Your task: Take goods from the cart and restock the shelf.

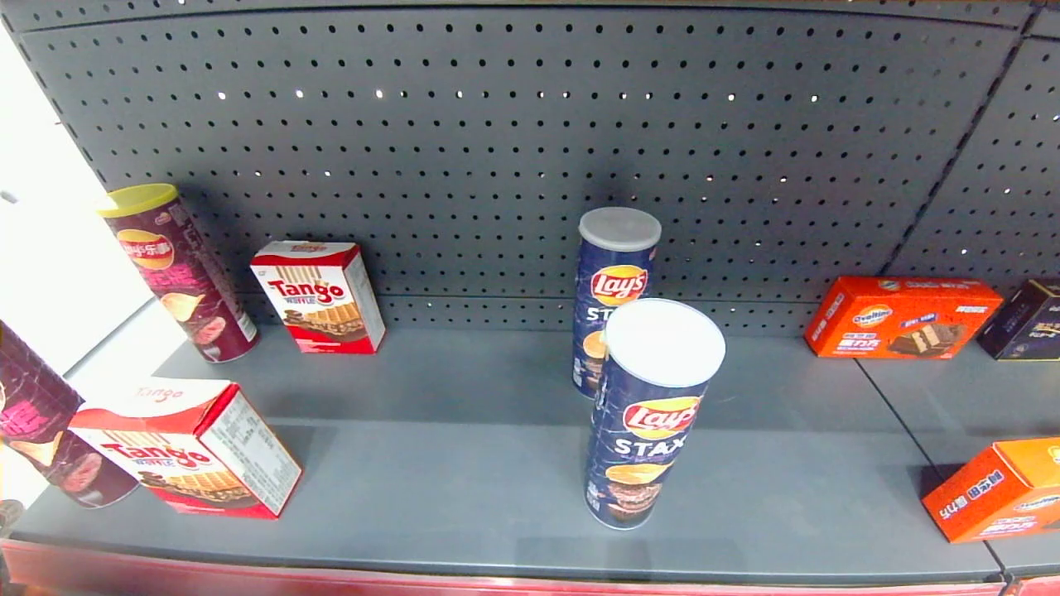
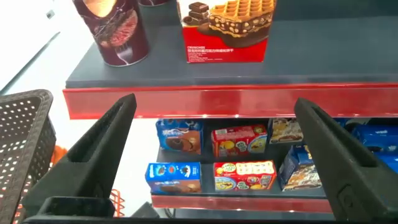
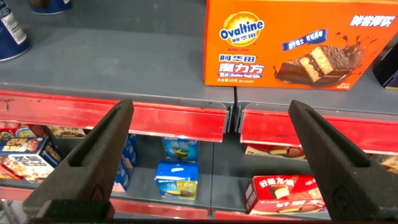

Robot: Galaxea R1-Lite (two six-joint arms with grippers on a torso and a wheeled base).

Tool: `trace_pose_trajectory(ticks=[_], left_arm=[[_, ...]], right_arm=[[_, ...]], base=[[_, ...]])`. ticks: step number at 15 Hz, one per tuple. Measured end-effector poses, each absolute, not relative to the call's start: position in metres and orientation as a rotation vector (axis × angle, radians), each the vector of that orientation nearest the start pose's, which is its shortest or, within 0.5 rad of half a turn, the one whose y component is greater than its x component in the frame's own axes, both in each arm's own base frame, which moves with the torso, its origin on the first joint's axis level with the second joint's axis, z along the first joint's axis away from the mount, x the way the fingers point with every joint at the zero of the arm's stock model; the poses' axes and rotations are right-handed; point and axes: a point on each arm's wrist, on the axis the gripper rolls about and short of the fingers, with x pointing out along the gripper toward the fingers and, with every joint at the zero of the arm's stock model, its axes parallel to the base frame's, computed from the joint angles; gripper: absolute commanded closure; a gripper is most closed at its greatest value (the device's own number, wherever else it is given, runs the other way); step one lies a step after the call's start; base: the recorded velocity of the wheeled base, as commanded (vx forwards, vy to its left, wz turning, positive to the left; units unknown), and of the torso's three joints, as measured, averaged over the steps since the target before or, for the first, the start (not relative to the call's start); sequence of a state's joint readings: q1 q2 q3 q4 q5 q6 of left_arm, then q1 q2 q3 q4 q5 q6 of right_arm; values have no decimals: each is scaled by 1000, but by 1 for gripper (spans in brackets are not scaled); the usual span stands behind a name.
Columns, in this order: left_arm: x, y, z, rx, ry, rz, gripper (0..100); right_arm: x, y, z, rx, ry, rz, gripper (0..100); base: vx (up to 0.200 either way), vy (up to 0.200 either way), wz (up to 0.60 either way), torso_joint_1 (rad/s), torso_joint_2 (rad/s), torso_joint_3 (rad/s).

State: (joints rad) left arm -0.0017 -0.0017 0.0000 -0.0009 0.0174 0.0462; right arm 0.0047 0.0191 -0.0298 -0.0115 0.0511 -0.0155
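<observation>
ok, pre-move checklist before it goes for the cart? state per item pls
1. The left claw is open with nothing held: ok.
2. The right claw is open with nothing held: ok.
3. Bare space on the shelf between the front wafer box and the front blue can: ok.
4. Both blue cans upright, the rear blue can close behind the front one: ok.
5. The black mesh basket is near the left claw: ok. What lies in it: cannot tell.
</observation>
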Motion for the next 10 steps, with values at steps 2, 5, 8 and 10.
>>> trace_pose_trajectory(ticks=[2, 5, 8, 10], left_arm=[[-23, 0, 76, 46, -2, 17, 0], [-23, 0, 76, 41, -2, 20, 0], [-23, 1, 76, -2, -5, 31, 0], [-23, 1, 76, 27, -4, 23, 0]], right_arm=[[-23, 2, 119, -12, -47, 91, 0], [4, 3, 179, -11, 17, 190, 0], [50, 13, 220, -31, 104, 352, 0], [80, 25, 231, -59, 153, 453, 0]], base=[[0, 0, 0, 0, 0, 0], [0, 0, 0, 0, 0, 0], [0, 0, 0, 0, 0, 0], [0, 0, 0, 0, 0, 0]])
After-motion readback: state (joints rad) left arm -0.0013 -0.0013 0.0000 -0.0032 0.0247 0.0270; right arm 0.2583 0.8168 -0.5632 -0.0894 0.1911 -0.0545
